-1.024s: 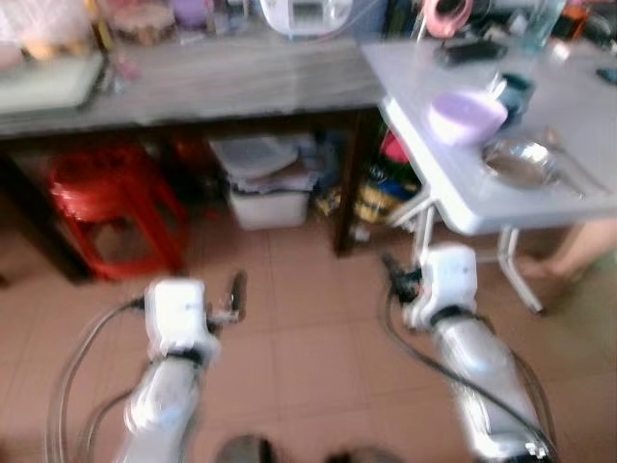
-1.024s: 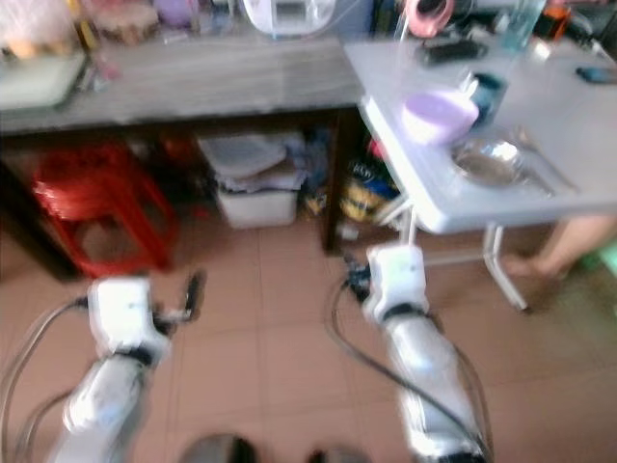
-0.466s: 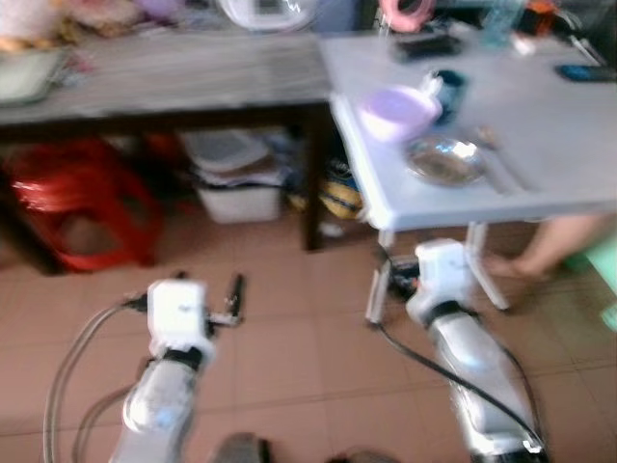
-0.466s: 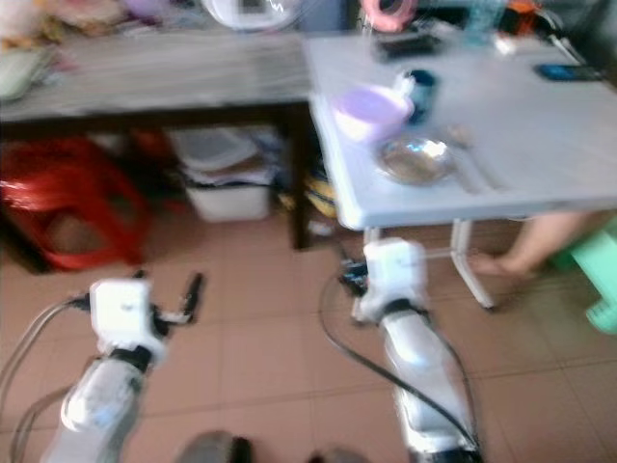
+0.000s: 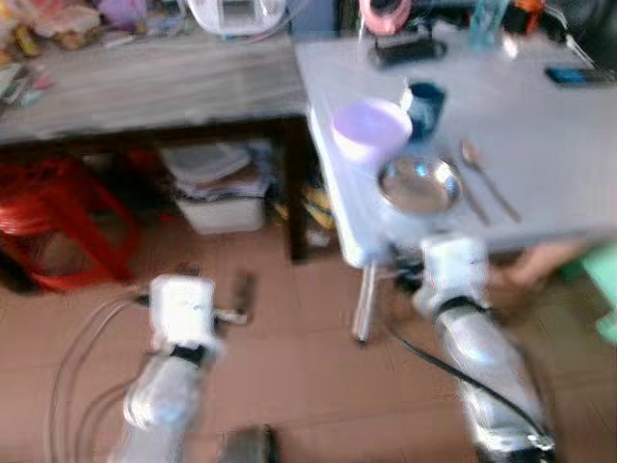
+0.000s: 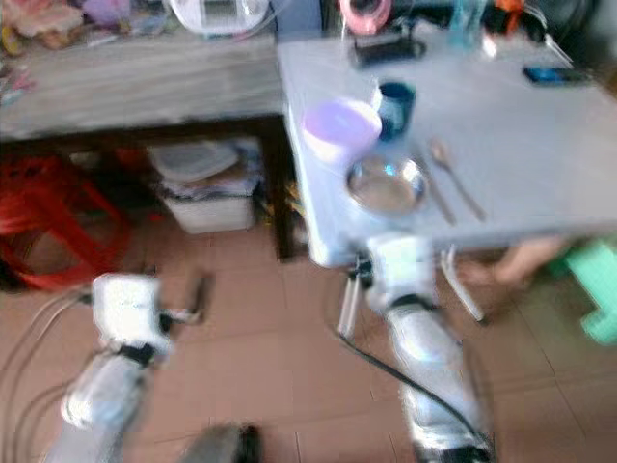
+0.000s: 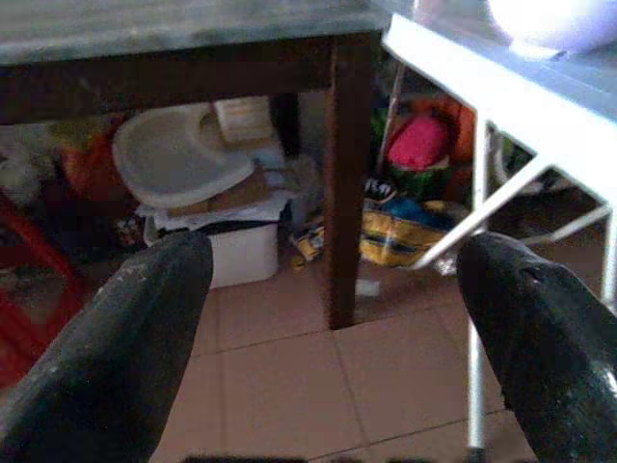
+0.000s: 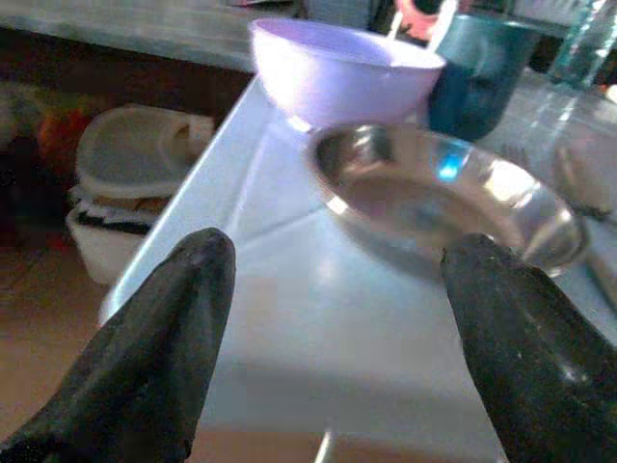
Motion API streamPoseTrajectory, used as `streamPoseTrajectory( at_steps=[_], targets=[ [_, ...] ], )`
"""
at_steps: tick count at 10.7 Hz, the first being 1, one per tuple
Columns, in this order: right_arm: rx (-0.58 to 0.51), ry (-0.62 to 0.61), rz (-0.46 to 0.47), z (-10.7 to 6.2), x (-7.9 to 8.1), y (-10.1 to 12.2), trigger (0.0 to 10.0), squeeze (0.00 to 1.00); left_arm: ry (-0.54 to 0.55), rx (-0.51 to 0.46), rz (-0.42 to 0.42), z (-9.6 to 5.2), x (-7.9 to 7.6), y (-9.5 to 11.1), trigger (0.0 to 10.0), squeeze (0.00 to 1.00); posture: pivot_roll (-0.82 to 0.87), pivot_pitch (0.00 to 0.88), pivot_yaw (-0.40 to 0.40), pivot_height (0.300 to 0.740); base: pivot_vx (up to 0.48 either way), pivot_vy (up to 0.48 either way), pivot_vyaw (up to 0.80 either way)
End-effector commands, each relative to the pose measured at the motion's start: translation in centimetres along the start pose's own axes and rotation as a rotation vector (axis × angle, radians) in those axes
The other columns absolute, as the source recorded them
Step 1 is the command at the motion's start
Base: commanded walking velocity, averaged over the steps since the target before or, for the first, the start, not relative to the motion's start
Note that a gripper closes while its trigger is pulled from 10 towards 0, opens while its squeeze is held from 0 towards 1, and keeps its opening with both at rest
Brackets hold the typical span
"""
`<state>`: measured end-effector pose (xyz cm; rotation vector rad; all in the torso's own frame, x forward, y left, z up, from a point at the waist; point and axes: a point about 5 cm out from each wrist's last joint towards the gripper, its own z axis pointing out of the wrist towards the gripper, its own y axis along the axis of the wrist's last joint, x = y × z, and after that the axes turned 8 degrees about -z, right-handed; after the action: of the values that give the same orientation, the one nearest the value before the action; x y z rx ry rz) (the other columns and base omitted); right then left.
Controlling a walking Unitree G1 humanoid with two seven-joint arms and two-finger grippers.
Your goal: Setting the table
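Steel dish (image 8: 453, 193) on the white table (image 8: 280, 318), purple bowl (image 8: 337, 72) at its 11 o'clock — dead ahead of the right gripper (image 8: 328, 338), fingers spread wide. Best to ease in level, straddle the near rim, then close. Left gripper (image 7: 328, 338) open too, idle over the floor.
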<state>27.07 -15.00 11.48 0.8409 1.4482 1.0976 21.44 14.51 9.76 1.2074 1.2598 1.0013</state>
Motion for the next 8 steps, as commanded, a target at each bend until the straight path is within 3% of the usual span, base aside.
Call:
streamPoseTrajectory(
  at_steps=[1,2,8],
  targets=[
    [0.018,-0.024,-0.019,-0.5,-0.6,-0.5,10.0,0.00,-0.021,-0.013,-0.019,0.1,-0.6,0.3,10.0,0.00,0.03,0.118,0.024,0.740,0.480,0.000,0.00],
    [0.012,-0.028,0.015,-0.5,-0.5,-0.4,10.0,0.00,-0.027,-0.024,-0.029,0.1,-0.7,0.5,10.0,0.00,0.03,0.120,0.024,0.740,0.480,0.000,0.00],
    [-0.032,-0.027,-0.001,-0.2,-0.5,0.7,10.0,0.00,-0.014,-0.054,-0.050,-0.2,-0.2,1.0,10.0,0.00,0.03,0.125,0.014,0.740,0.000,0.000,0.00]
  ],
)
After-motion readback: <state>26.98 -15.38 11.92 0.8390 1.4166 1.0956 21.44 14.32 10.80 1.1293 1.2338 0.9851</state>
